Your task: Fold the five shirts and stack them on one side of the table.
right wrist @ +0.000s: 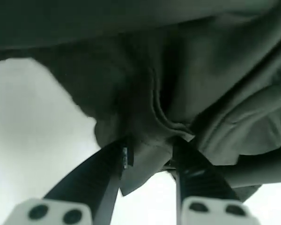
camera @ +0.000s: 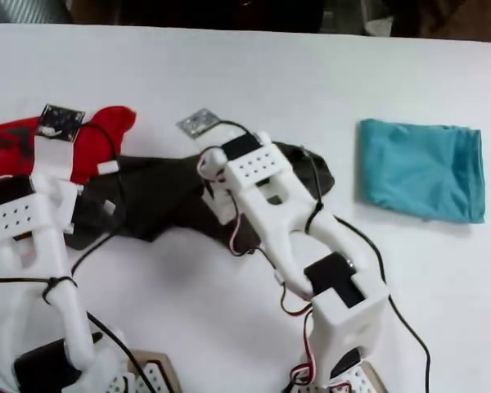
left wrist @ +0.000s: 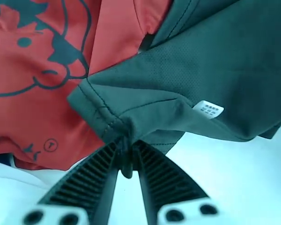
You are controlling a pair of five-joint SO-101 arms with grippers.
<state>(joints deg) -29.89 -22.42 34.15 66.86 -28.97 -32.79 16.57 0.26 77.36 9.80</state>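
My left pincer is closed to a narrow slit on the stitched hem at one corner of the dark shirt. Only a thin edge of cloth sits between the tips. My right pincer is open around a loose fold of the same shirt, not yet clamped on it. The dark shirt lies crumpled near the middle of the surface. Its left edge overlaps the red shirt, and the folded teal shirt lies well apart on the right. Hazard 1: the left grip is shallow, so a sideways pull could probably strip the hem out of the tips and let that corner drop. Hazard 2: the right pincer may close on several layers, so a lift from it could raise a lump, not a flat panel, and the fold would likely come out crooked. Hazard 3: where the dark cloth touches the red shirt, a drag across the surface may carry the red one along. Hazard 4: if the two pulls are uneven, the cloth between my pincers may twist. I cannot tell from here which part of the garment the right pincer is around.
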